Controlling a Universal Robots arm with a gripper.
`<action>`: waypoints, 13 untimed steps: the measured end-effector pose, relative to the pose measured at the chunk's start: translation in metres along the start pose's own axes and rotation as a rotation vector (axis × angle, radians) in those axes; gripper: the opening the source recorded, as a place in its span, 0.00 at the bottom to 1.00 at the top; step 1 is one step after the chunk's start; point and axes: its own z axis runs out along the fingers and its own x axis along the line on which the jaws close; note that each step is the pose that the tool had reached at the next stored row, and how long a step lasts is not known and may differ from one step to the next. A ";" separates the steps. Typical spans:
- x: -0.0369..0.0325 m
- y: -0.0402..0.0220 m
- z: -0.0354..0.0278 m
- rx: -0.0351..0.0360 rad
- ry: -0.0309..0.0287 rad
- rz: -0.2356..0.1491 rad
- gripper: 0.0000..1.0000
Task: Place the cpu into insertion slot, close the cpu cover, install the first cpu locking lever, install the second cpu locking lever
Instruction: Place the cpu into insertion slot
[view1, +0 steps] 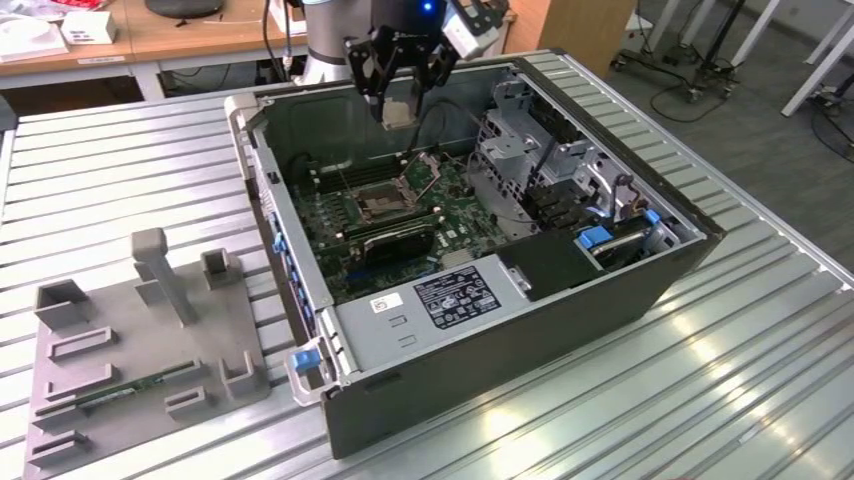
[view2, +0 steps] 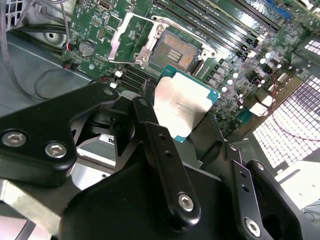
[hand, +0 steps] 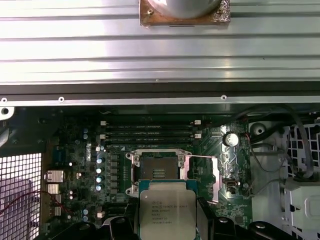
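**Cpu held above the open slot**

The pincer is clamped on the cpu by two opposite edges, and holds it flat with the metal top facing up (towards the wrist cameras). The slot sits well below the pincer and a little ahead of the chip. It is bare, with its cover swung open to one side. The first step, placing, appears to be in hand. Seating the cpu would call for centring it over the slot, squaring the corners and lowering it level.
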 end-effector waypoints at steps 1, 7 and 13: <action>0.0000 -0.0001 0.0008 0.0000 0.0000 0.000 0.54; -0.0001 -0.0002 0.0026 -0.0002 -0.0001 0.000 0.54; -0.0001 -0.0006 0.0072 -0.0001 0.0000 0.000 0.54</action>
